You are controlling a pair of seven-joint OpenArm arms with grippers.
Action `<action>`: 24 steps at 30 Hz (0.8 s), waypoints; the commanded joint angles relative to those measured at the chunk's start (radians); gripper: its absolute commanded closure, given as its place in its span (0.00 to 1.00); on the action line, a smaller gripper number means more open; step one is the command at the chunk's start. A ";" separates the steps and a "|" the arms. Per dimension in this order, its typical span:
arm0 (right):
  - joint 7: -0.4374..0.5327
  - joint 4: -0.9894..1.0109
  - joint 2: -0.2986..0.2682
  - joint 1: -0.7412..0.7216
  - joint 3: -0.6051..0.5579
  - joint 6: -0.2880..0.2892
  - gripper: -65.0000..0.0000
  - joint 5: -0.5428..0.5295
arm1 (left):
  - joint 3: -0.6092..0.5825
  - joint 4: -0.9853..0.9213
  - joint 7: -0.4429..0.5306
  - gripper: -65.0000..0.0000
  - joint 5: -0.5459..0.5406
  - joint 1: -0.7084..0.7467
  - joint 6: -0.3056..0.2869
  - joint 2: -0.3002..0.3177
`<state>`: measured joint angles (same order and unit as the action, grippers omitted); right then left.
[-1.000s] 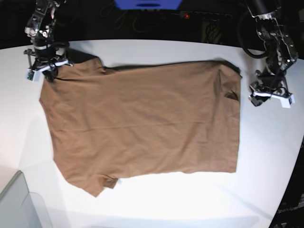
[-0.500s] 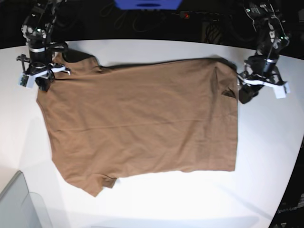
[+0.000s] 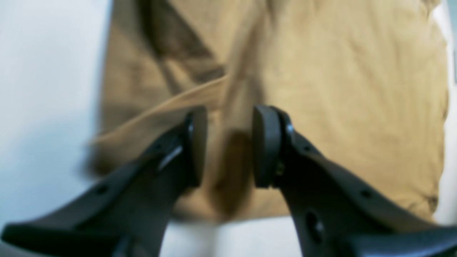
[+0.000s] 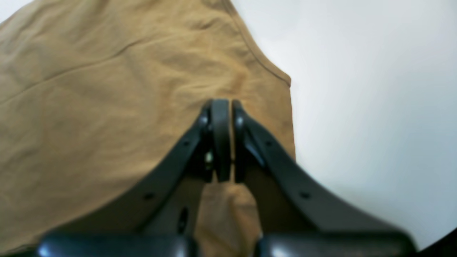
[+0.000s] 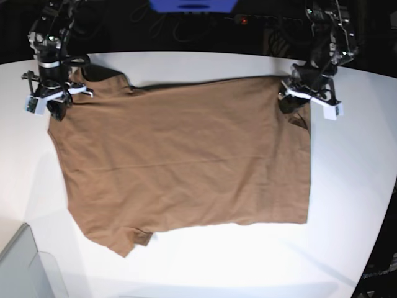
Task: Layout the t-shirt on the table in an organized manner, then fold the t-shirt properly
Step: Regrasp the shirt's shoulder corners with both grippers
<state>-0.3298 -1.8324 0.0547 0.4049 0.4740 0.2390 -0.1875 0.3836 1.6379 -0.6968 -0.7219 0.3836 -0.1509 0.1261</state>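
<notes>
Under L hand [image 3: 228, 146]: t-shirt [image 5: 186, 161] (flat)

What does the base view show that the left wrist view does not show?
Only the base view shows the whole t-shirt spread on the table, both arms, the right claw at one corner, and a grey bin corner. Only the left wrist view shows the left claw close up: its pads stand apart over the fabric, with a fold running beneath. Both show the brown cloth, the white table and the left claw.
</notes>
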 commanded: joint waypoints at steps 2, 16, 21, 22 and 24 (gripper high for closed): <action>0.024 -0.016 -0.008 -0.002 0.002 0.004 1.00 -0.004 | 0.008 0.048 0.007 0.68 -0.020 0.053 0.000 0.043; 0.024 0.050 -0.006 -0.019 0.001 0.004 1.00 -0.002 | 0.216 0.223 0.009 0.67 -0.038 0.203 -0.003 -0.010; 0.024 0.049 -0.009 -0.018 -0.013 0.004 1.00 -0.002 | 0.213 0.146 0.007 0.67 -0.038 0.127 -0.003 -0.010; 0.024 0.049 -0.009 -0.018 -0.013 0.004 1.00 -0.002 | 0.213 0.135 0.007 0.67 -0.038 0.116 -0.003 -0.010; 0.024 0.049 -0.009 -0.016 -0.011 0.004 1.00 -0.002 | 0.211 0.115 0.007 0.67 -0.038 0.094 -0.003 -0.010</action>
<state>-0.3317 -1.7660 0.0525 0.3889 0.4591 0.2390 -0.1875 0.5930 1.7348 -0.7071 -0.7490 0.4828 -0.1497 0.1047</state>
